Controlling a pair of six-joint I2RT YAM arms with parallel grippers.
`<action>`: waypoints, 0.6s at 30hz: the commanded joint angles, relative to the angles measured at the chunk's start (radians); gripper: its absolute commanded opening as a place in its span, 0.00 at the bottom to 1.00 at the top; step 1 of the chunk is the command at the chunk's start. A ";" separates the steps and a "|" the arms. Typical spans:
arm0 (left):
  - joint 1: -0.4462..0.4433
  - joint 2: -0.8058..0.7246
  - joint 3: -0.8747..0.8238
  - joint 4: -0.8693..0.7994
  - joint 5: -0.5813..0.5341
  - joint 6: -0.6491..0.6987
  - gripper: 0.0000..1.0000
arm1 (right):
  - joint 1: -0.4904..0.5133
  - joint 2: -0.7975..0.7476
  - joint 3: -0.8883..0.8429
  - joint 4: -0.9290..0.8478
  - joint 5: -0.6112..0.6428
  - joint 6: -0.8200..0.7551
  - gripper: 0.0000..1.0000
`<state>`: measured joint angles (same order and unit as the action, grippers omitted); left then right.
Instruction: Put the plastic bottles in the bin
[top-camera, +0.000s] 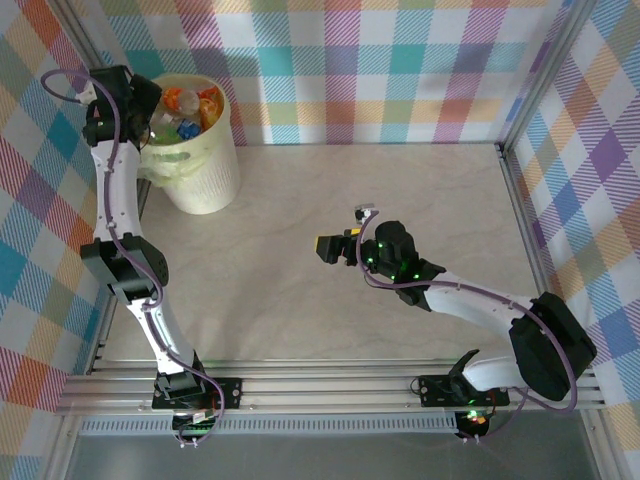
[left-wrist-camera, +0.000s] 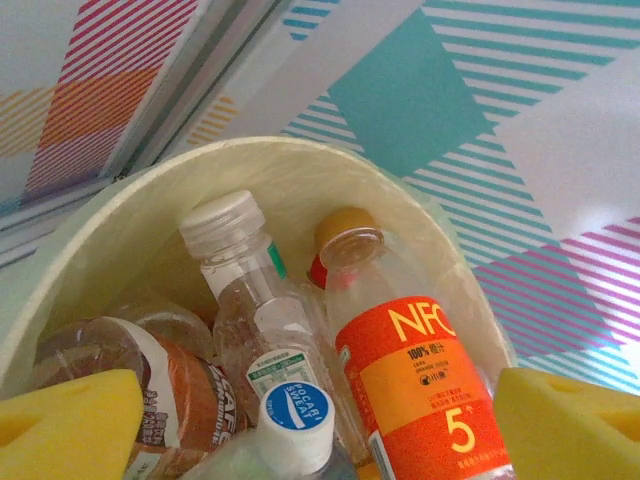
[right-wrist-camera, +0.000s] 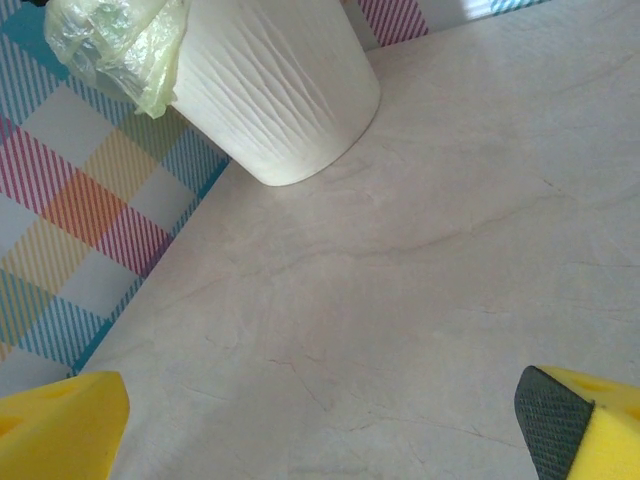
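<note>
Several plastic bottles (top-camera: 185, 108) are already in the bin (top-camera: 205, 170), which sits at the far left of the table (top-camera: 400, 200), and every bottle I can spot is inside it. So I'd call this basically done, maybe fully.

From the left wrist you can see an orange NFC juice bottle (left-wrist-camera: 415, 390), a clear one with a white cap (left-wrist-camera: 235, 250) and a Pocari Sweat one (left-wrist-camera: 297, 425). They're all caps-up, with their long axes running roughly vertical and leaning toward the far rim. A brown-label bottle (left-wrist-camera: 150, 380) looks slumped more sideways.

The left gripper (top-camera: 148, 105) hangs over the bin with its pads spread and nothing between them. The right gripper (top-camera: 345, 232) is mid-table, spread wide and empty.
</note>
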<state>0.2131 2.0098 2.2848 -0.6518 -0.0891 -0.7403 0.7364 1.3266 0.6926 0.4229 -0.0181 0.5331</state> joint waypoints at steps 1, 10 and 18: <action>0.018 -0.065 0.028 -0.068 0.027 0.033 0.96 | 0.003 -0.030 -0.005 -0.012 0.031 -0.031 1.00; 0.018 -0.406 -0.350 0.073 0.115 0.087 1.00 | -0.014 -0.131 -0.034 -0.079 0.209 -0.142 1.00; 0.018 -0.865 -0.912 0.342 0.237 0.131 1.00 | -0.170 -0.350 -0.124 -0.217 0.445 -0.328 1.00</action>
<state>0.2184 1.2495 1.4807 -0.4320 0.0917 -0.6647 0.6331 1.0428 0.6018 0.2806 0.2958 0.3115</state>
